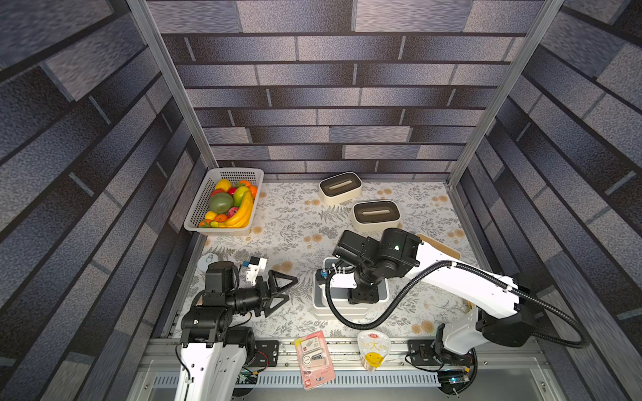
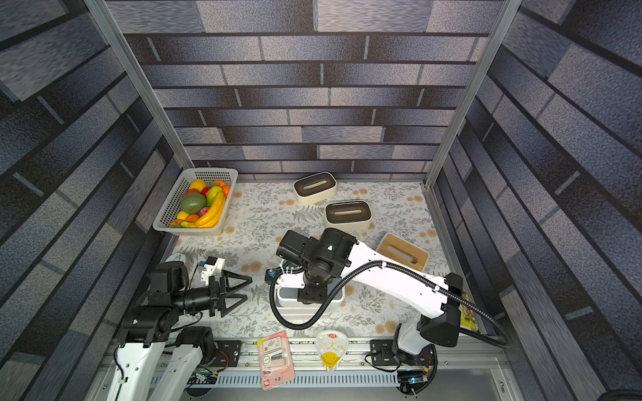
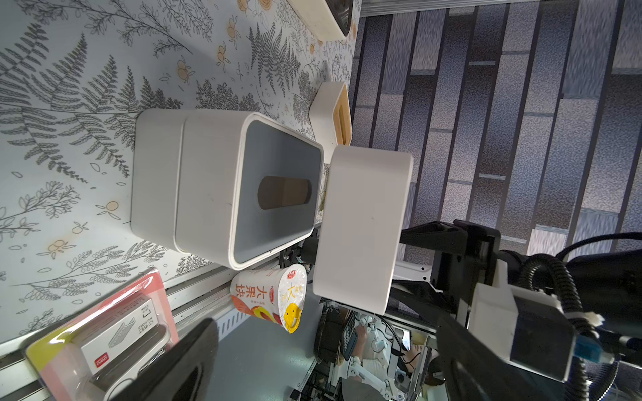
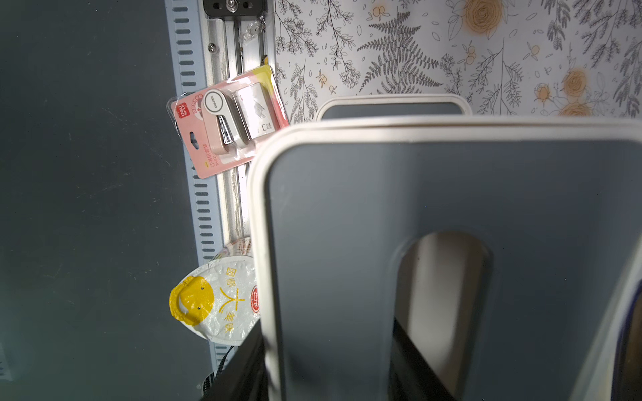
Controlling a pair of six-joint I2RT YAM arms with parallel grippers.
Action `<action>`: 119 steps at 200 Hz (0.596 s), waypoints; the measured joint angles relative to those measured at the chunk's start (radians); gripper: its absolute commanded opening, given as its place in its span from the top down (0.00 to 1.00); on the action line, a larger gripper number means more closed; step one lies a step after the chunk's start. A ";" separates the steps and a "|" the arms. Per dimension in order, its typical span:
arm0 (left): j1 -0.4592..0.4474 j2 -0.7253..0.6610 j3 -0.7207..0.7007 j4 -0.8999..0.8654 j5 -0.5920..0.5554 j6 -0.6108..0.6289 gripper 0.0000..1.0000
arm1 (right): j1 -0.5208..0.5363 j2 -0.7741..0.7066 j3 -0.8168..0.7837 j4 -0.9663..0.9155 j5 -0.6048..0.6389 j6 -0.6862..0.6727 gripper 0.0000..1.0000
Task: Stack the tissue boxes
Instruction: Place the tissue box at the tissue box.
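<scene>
Two grey-lidded boxes stood as a stack (image 3: 208,187) near the table's front edge; a third box (image 3: 361,229) hung above it, apart from its lid, clamped in the right gripper (image 1: 363,295); in the right wrist view one finger (image 4: 406,354) reached down through the lid slot, so the grip seemed to take only one long side. The left gripper (image 1: 291,287) hovered beside the stack, jaws wide apart and empty. The wood box (image 2: 403,253), the near brown box (image 1: 375,215) and the far brown box (image 1: 340,187) sat further back, each alone.

The third box looked offset from the stack toward the front rail and a little tilted; lowered that way, its base could catch the rim below and shove the stack, or settle crooked and slide off; the one-sided grip could let it swing; a finger left in the slot could drag the box up on withdrawal; a fall would likely land on the cup (image 1: 373,350) or the pack (image 1: 314,359) on the rail.
</scene>
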 measured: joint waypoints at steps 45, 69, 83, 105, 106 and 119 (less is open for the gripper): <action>0.005 0.000 0.000 -0.047 0.000 0.016 0.00 | 0.018 0.035 0.000 0.021 0.002 0.000 0.62; 0.005 0.000 -0.003 -0.055 0.000 0.019 0.00 | 0.025 0.058 0.000 0.023 0.009 0.000 0.62; 0.005 0.000 -0.006 -0.059 0.000 0.021 0.00 | 0.027 0.070 0.000 0.024 0.014 0.000 0.62; 0.005 0.000 -0.013 -0.065 0.000 0.034 0.00 | 0.030 0.079 0.000 0.026 0.027 0.000 0.62; 0.005 0.000 -0.013 -0.065 0.000 0.034 0.00 | 0.030 0.079 0.000 0.026 0.027 0.000 0.62; 0.005 0.000 -0.019 -0.067 0.000 0.039 0.00 | 0.031 0.079 0.000 0.026 0.036 0.000 0.62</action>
